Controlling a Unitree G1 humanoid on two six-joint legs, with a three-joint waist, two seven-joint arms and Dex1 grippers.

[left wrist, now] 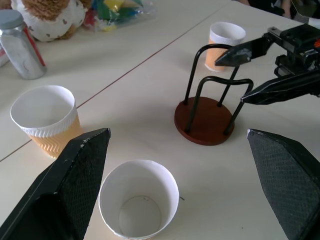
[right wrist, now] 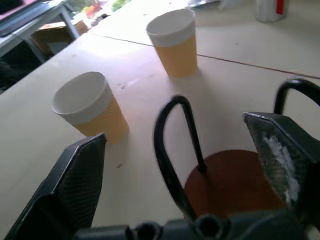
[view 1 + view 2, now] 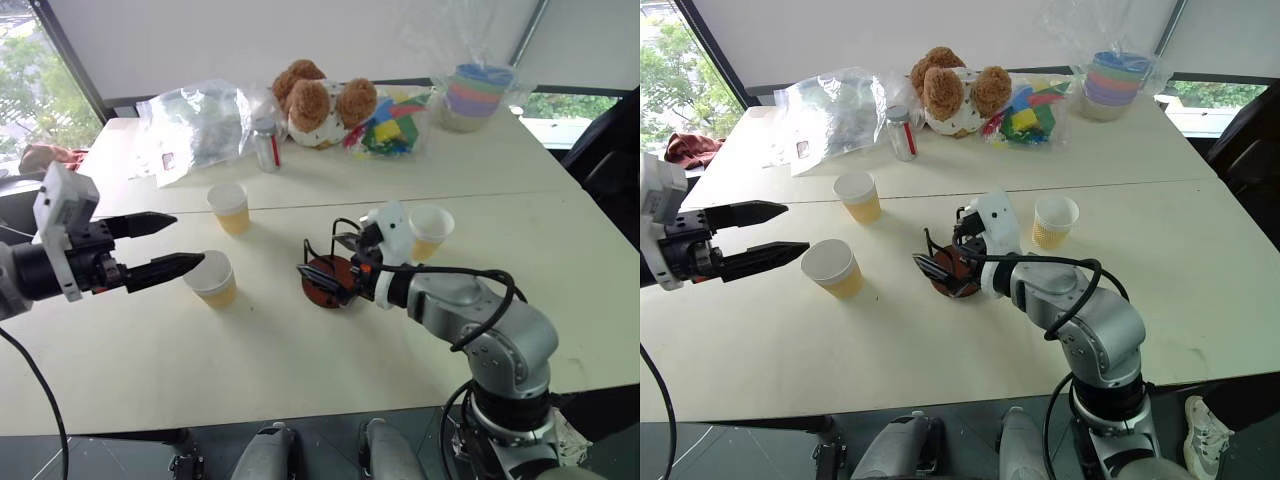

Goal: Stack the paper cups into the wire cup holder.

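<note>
Three paper cups stand upright on the table: one (image 3: 213, 278) just in front of my left gripper (image 3: 188, 240), one (image 3: 230, 208) further back, and one (image 3: 430, 232) behind my right arm. The left gripper is open and holds nothing; in the left wrist view the nearest cup (image 1: 137, 200) sits low between its fingers (image 1: 65, 190). The wire cup holder (image 3: 328, 275) stands mid-table with nothing in it, black loops on a red-brown base (image 2: 230, 185). My right gripper (image 2: 174, 127) is open, with its fingers on either side of the holder's loops and nothing in its grasp.
Along the back of the table lie a crumpled plastic bag (image 3: 200, 125), a small metal can (image 3: 265, 145), a teddy bear (image 3: 320, 100), a bag of coloured blocks (image 3: 390, 125) and stacked pastel bowls in clear plastic (image 3: 478, 95). A seam runs across the tabletop (image 3: 150, 350).
</note>
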